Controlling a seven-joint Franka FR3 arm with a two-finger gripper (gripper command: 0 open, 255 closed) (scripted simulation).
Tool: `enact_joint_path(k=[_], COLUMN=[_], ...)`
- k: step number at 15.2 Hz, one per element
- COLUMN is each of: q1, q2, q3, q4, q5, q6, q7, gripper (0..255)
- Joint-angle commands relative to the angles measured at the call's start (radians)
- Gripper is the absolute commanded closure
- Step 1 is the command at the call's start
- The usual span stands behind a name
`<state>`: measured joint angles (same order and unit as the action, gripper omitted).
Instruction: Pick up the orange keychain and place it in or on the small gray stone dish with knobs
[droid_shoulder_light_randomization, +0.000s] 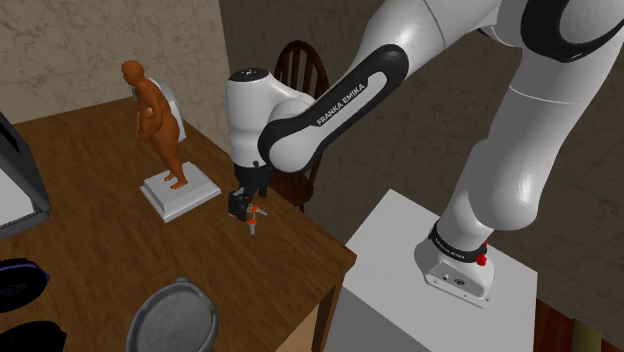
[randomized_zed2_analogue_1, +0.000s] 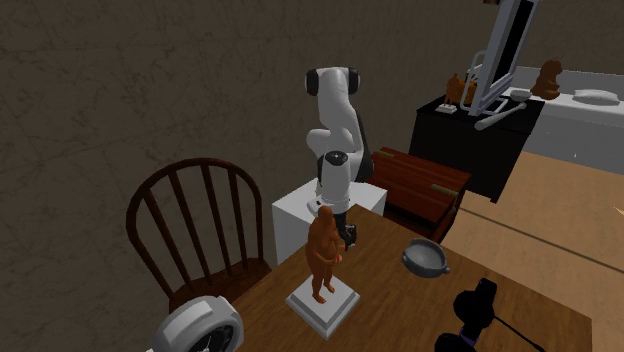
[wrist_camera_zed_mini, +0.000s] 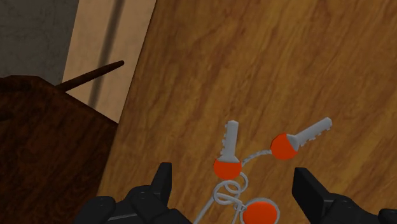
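Note:
The orange keychain (wrist_camera_zed_mini: 245, 175) lies on the wooden table (wrist_camera_zed_mini: 267, 70): two grey keys with orange heads, a wire ring and an orange tag. My gripper (wrist_camera_zed_mini: 236, 183) is open and hovers low over it, one black finger on each side, neither touching it. From the shoulder view the gripper (droid_shoulder_light_randomization: 247, 208) is near the table's right edge with the keychain (droid_shoulder_light_randomization: 255, 216) just under it. The small grey dish with knobs (droid_shoulder_light_randomization: 172, 318) rests at the table's near edge, well apart from the gripper; it is the grey dish (randomized_zed2_analogue_1: 425, 257) in the second exterior view.
An orange figure statue (droid_shoulder_light_randomization: 155, 110) on a white base (droid_shoulder_light_randomization: 180, 192) stands just left of the gripper. A dark wooden chair (droid_shoulder_light_randomization: 298, 68) is behind the table. Dark objects (droid_shoulder_light_randomization: 15, 285) lie at the table's left. The table edge (droid_shoulder_light_randomization: 330, 245) is close to the keychain.

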<state>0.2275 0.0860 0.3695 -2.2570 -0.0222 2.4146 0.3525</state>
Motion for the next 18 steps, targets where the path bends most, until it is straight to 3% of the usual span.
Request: enact_joint_path(k=[1, 3, 4, 13, 18], q1=[0.0, 0.0, 0.0, 0.001, -0.002], q2=[0.0, 0.0, 0.0, 0.0, -0.044], q3=[0.0, 0.0, 0.0, 0.0, 0.002], q4=[-0.001, -0.001, -0.001, -0.001, 0.023], q5=[0.0, 0.0, 0.0, 0.0, 0.023], q6=[0.001, 0.001, 0.001, 0.001, -0.064], q7=[0.001, 0.001, 0.001, 0.001, -0.015], gripper=[0, 0, 255, 255, 255])
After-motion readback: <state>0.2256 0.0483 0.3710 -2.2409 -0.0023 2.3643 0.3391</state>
